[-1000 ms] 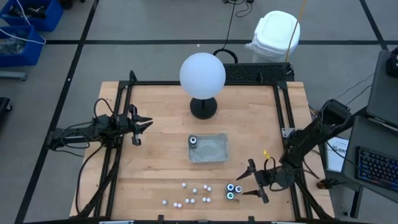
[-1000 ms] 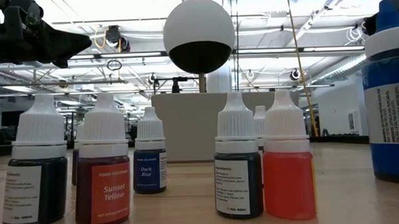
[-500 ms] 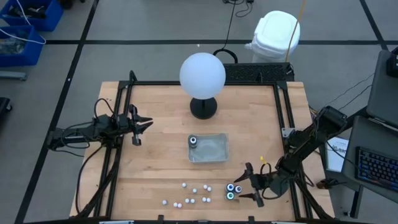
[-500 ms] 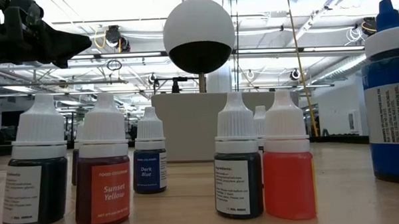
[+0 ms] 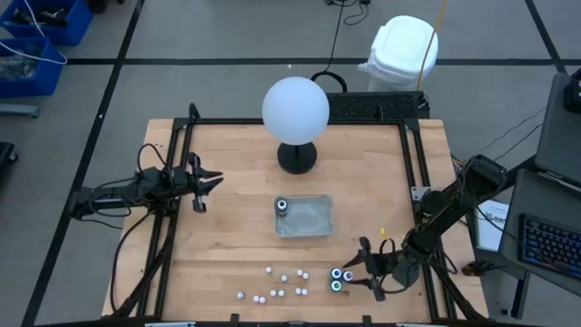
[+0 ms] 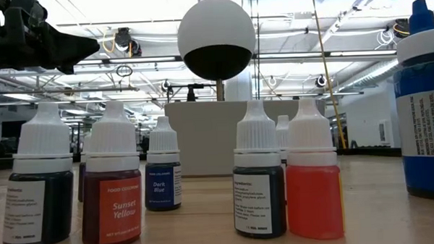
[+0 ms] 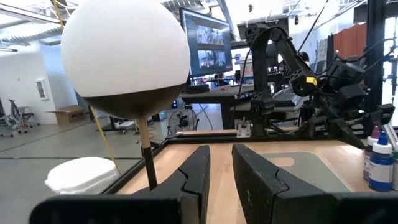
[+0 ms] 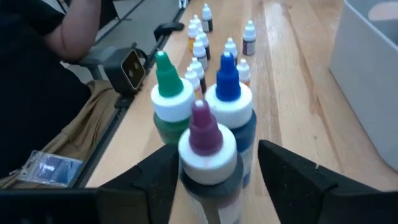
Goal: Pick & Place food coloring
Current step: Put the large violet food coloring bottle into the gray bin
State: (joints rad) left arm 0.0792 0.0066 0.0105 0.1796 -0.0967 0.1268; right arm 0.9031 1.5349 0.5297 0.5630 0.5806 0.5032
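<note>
Right wrist view: food coloring [image 8: 211,134], white-shouldered bottles, purple/blue/green tips.

Quick headcount from where I'm standing. Small white-capped bottles [image 6: 115,176]: I get ten in the loose cluster at the near edge of the bench [image 5: 236,236], though they're tiny from above, so call it ten give or take one. Larger bottles with coloured tips [image 8: 228,102]: three bunched together near right (one green tip, one blue, one purple), plus a fourth dark round one [image 5: 282,208] in the tray, so four total. Grey tray [image 5: 318,218]: one. White globe on a black base [image 5: 295,107]: one. Arms: two, each with a single end effector, left [image 5: 211,182] and right [image 5: 356,272].
</note>
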